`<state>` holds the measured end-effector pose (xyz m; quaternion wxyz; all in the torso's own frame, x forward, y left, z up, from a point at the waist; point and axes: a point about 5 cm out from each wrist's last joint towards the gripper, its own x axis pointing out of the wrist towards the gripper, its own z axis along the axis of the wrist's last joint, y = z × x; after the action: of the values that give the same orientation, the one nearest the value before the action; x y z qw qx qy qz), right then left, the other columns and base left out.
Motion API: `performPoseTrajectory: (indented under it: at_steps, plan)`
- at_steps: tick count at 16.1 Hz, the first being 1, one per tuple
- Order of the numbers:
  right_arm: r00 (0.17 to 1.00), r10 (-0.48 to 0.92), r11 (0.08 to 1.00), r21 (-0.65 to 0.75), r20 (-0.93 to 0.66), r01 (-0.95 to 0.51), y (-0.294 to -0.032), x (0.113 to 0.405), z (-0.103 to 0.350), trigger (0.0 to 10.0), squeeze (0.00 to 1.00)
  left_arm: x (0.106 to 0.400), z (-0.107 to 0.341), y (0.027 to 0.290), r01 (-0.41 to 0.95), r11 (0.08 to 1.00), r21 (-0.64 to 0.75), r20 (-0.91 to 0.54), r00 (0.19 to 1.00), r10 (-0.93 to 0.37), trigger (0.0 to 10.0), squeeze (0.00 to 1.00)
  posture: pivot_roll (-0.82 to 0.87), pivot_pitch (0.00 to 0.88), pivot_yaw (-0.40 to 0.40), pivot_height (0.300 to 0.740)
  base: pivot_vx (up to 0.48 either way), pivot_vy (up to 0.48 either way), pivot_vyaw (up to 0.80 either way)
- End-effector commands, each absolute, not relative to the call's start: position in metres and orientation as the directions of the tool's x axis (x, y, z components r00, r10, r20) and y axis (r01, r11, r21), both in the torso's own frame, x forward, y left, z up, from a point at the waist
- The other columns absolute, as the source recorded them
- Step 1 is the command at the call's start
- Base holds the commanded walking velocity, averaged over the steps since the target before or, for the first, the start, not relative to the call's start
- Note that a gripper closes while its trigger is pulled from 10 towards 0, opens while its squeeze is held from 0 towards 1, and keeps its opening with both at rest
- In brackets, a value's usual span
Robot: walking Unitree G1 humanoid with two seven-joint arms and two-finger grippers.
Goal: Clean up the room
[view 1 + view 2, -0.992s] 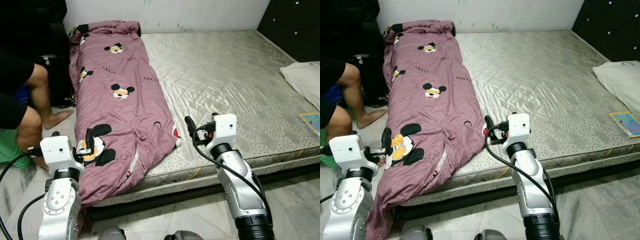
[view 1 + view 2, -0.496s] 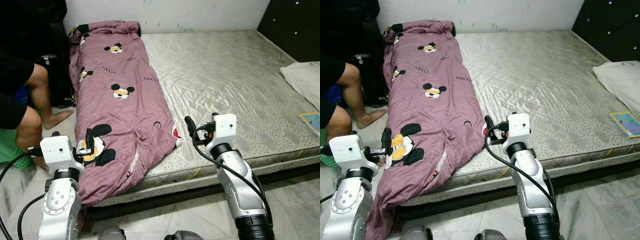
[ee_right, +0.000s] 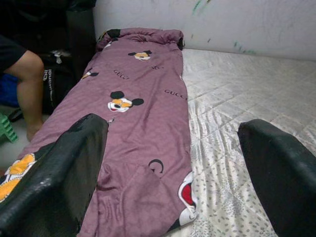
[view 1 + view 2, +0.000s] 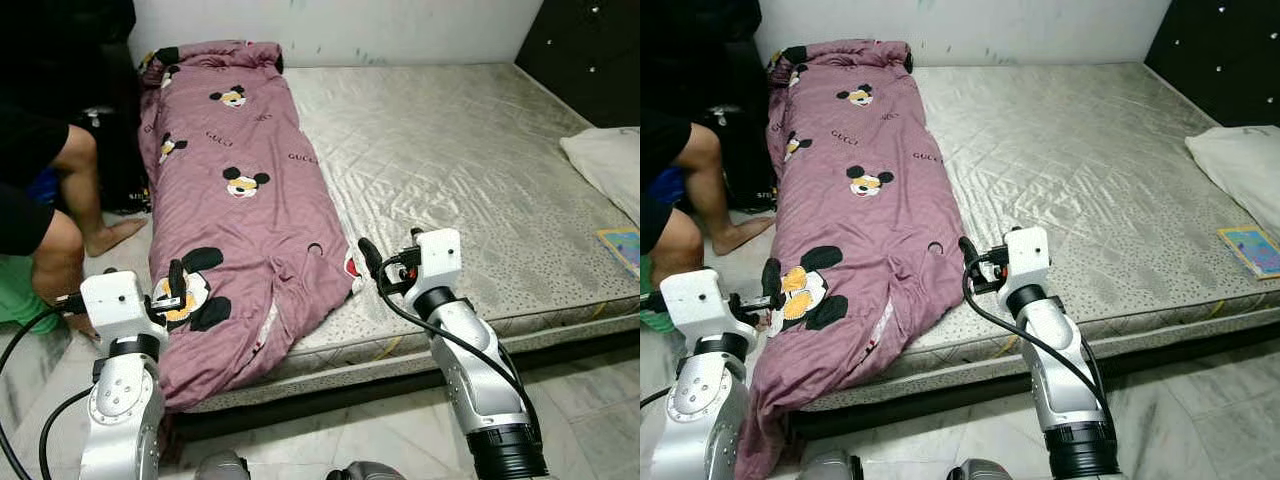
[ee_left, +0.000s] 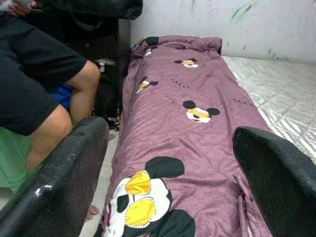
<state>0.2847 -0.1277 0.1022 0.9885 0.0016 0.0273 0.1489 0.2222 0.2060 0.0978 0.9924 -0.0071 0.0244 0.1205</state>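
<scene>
A purple Mickey Mouse blanket [image 4: 235, 190] lies folded in a long strip down the left side of the bare grey mattress [image 4: 470, 150], its near end hanging over the bed's front edge. My left gripper [image 4: 177, 285] hovers open at the blanket's near left corner, over a large Mickey print [image 5: 143, 207]. My right gripper [image 4: 367, 256] is open just right of the blanket's lower right edge, high above the mattress. In the right wrist view the right gripper [image 3: 173, 148] looks along the blanket's right border [image 3: 185, 187]. Neither gripper holds anything.
A person sits at the left beside the bed, bare legs [image 4: 70, 190] close to my left arm, with a black bag [image 4: 115, 160] behind. A white pillow [image 4: 610, 160] and a small picture book [image 4: 625, 245] lie at the mattress's right. Marble floor [image 4: 590, 400] runs before the bed.
My right gripper has shifted a little to the left, closer to the blanket's lower right edge. The left arm and the blanket have not moved.
</scene>
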Motion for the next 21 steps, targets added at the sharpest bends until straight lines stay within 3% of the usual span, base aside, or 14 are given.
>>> performPoseTrajectory:
  at_steps: [1,4,14,21]
  plan:
    - [0.953,0.300,0.954,0.012,-0.040,-0.299,-0.1267,0.2849,0.1048,10.0,0.00,0.2217,0.0963,0.2060,-0.243,0.970,-0.009,-0.063,0.968,0.242,10.0,0.00,-0.01,0.000,-0.066,0.740,0.000,0.000,0.00]
    - [0.951,0.308,0.951,0.020,-0.032,-0.307,-0.1259,0.2852,0.1057,10.0,0.00,0.2225,0.0977,0.2074,-0.259,0.966,-0.018,-0.059,0.965,0.257,10.0,0.00,-0.02,0.000,-0.059,0.727,0.000,0.000,0.00]
    - [0.944,0.327,0.945,0.025,-0.032,-0.326,-0.1262,0.2883,0.1069,10.0,0.00,0.2260,0.0985,0.2054,-0.263,0.965,-0.025,-0.063,0.963,0.261,10.0,0.00,-0.02,0.000,-0.066,0.602,0.000,0.000,0.00]
    - [0.916,0.399,0.917,0.017,-0.027,-0.399,-0.1179,0.2918,0.1086,10.0,0.00,0.2266,0.0990,0.2045,-0.266,0.963,-0.039,-0.061,0.963,0.263,10.0,0.00,-0.02,0.000,-0.072,0.602,0.000,0.000,0.00]
